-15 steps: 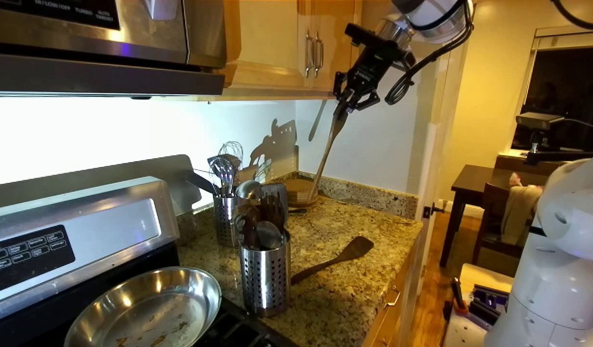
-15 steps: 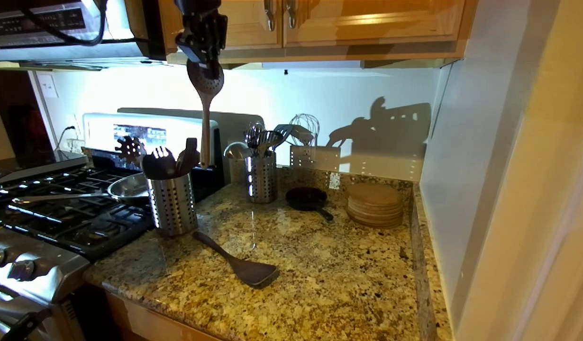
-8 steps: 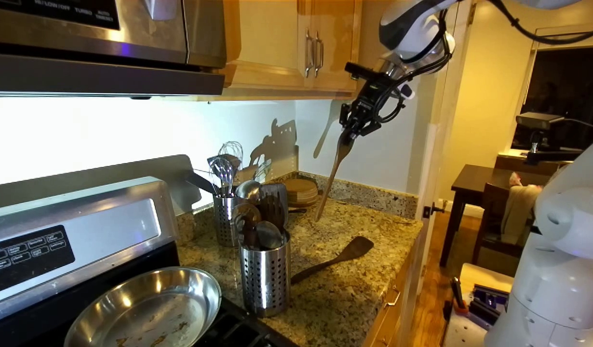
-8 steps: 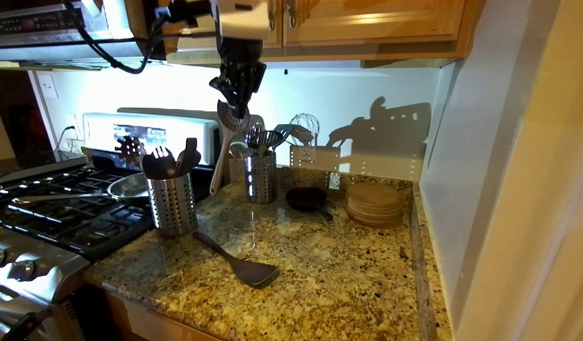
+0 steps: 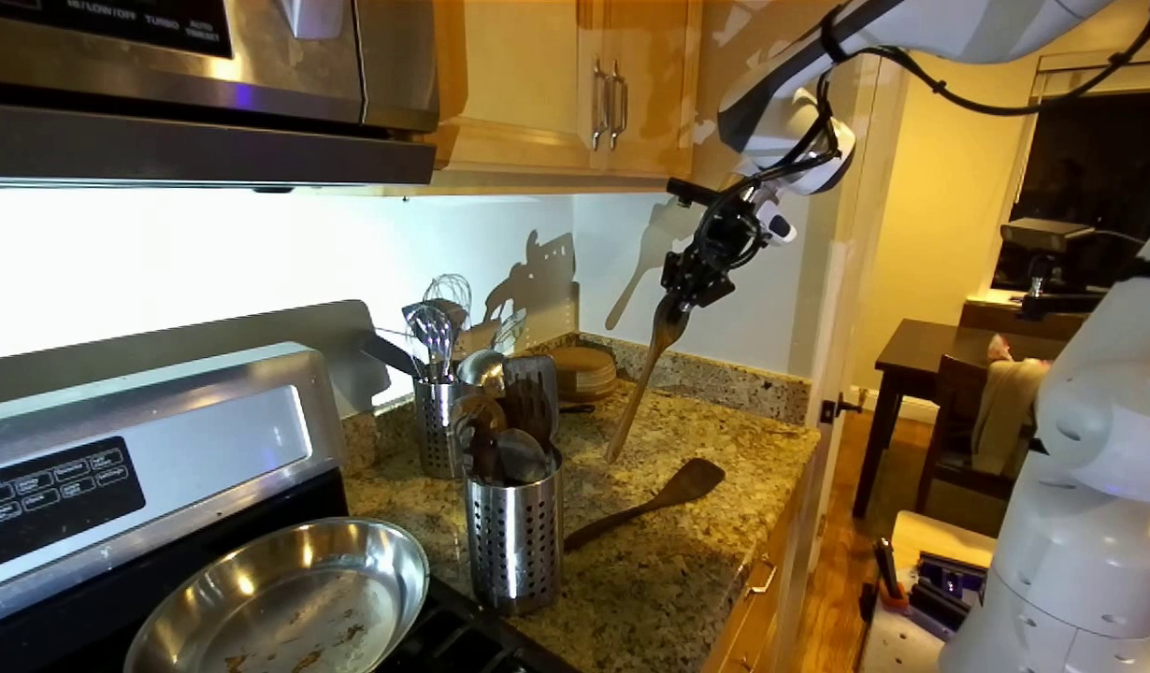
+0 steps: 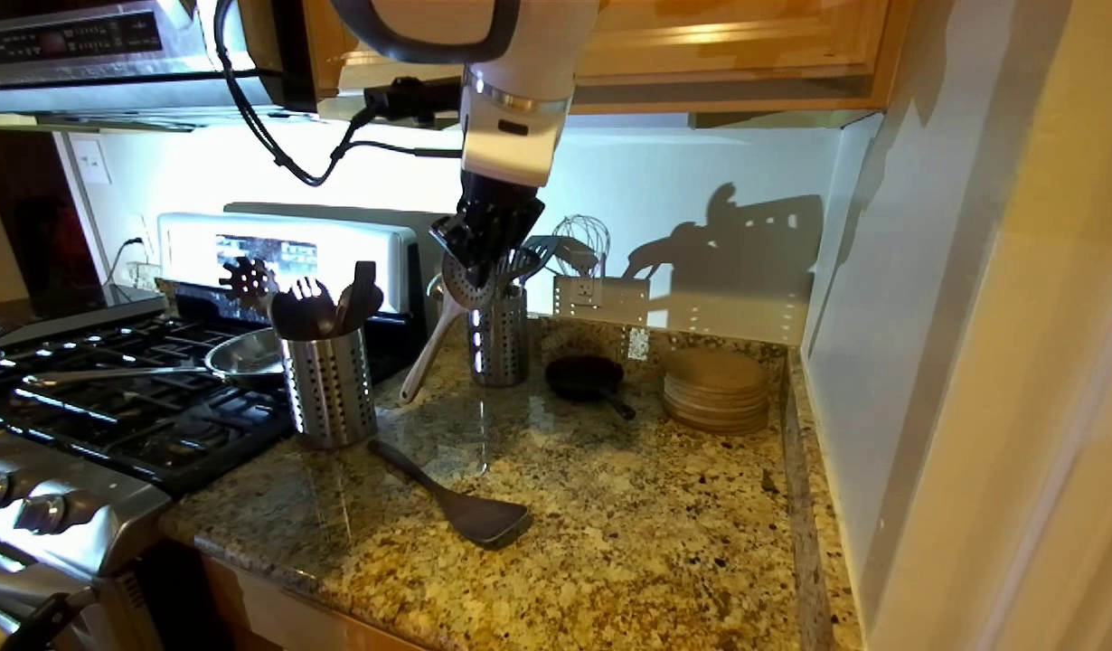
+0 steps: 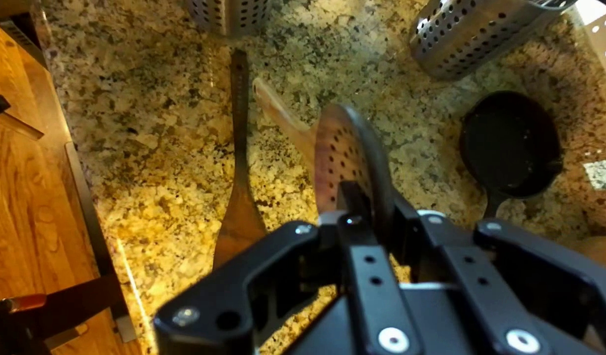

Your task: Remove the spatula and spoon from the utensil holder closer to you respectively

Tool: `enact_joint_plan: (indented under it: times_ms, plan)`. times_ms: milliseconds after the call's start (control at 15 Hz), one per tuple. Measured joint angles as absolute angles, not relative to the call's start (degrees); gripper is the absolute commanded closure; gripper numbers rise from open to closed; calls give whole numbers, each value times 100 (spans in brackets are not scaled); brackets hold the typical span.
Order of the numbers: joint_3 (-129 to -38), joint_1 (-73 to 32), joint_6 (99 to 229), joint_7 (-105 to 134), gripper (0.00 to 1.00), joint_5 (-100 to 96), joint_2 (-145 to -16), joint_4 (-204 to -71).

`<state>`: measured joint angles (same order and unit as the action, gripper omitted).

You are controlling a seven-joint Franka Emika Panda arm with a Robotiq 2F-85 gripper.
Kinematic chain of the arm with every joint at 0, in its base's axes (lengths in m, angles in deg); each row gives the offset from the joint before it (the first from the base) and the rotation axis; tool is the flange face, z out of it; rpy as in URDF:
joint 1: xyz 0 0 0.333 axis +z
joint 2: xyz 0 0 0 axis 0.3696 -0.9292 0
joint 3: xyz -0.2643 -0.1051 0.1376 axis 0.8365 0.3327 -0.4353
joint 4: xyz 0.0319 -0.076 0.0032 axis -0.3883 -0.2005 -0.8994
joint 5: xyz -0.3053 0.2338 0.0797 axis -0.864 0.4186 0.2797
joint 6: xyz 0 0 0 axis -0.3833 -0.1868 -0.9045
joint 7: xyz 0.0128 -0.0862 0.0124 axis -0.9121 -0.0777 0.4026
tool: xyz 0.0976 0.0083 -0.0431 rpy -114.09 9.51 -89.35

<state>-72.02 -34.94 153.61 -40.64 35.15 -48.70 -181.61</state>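
The gripper (image 7: 377,204) clamps the spoon (image 7: 335,153) by its head, handle slanting down below.

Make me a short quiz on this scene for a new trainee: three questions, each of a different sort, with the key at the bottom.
1. True or false: the broad-headed brown spatula lies inside the steel pan.

2. Multiple choice: what does the gripper hold?
A) a whisk
B) the perforated spoon
C) the small black skillet

3. Count: how many perforated metal utensil holders stand on the counter?

Key
1. False; it lies on the counter.
2. B; the gripper has it by the head, and its handle slants downward.
3. Two: a nearer holder and a farther holder, as both exterior views show.
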Motion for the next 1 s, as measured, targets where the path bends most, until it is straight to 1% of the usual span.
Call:
enact_joint_plan:
  times_ms: [333, 400, 733, 1000]
  plan:
    - [-7243, -3510, 15361, -4063, 87, 3506, -4905, -18161]
    - [-7243, -3510, 15361, -4063, 94, 3506, -4905, -18161]
    - [-7211, -3530, 15347, -4063, 94, 3526, -5005, -18160]
    - [-6986, -3604, 15282, -3992, 94, 4025, -5449, -18122]
